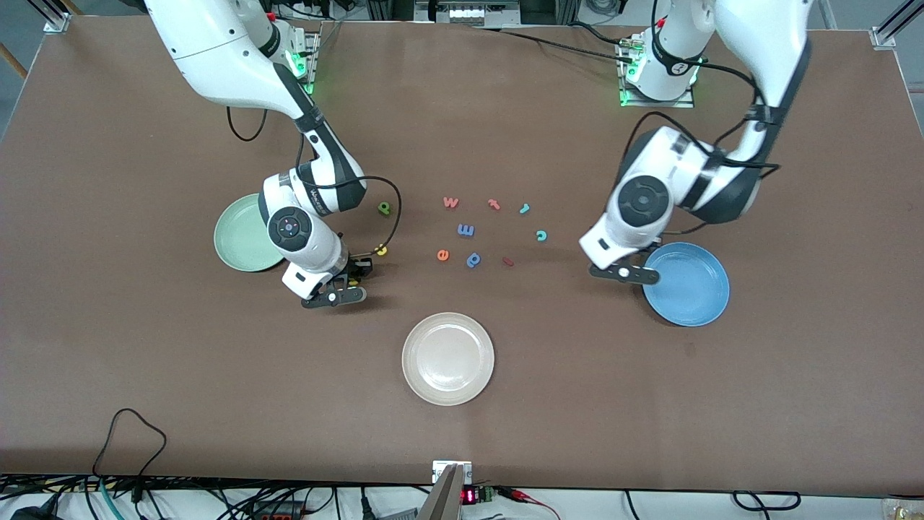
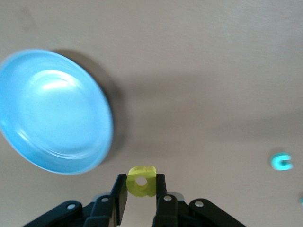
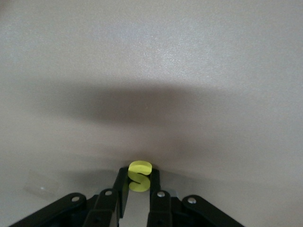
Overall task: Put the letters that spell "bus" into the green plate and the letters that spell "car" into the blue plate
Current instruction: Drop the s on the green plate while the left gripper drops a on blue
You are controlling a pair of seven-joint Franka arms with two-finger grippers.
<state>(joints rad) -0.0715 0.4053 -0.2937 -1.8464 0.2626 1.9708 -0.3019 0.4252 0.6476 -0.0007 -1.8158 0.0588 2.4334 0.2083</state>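
Observation:
My left gripper (image 2: pixel 141 180) is shut on the yellow "a" (image 2: pixel 141 181) and hangs over bare table beside the blue plate (image 2: pixel 57 111), at its rim (image 1: pixel 686 285) in the front view. My right gripper (image 3: pixel 139 178) is shut on the yellow "s" (image 3: pixel 140 176), low at the table near the green plate (image 1: pixel 242 235). The green "b" (image 1: pixel 385 209) and yellow "u" (image 1: pixel 381 250) lie close to the right gripper (image 1: pixel 356 271). The teal "c" (image 1: pixel 541 235) and teal "r" (image 1: pixel 525 209) lie between the middle letters and the left gripper (image 1: pixel 626 269).
A cream-white plate (image 1: pixel 447 359) sits nearest the front camera. Loose letters lie mid-table: an orange "w" (image 1: pixel 450 202), a red "t" (image 1: pixel 494 204), a blue block letter (image 1: pixel 466 230), an orange "e" (image 1: pixel 442 254), a blue stem-and-loop letter (image 1: pixel 473 259) and a small red piece (image 1: pixel 507 261).

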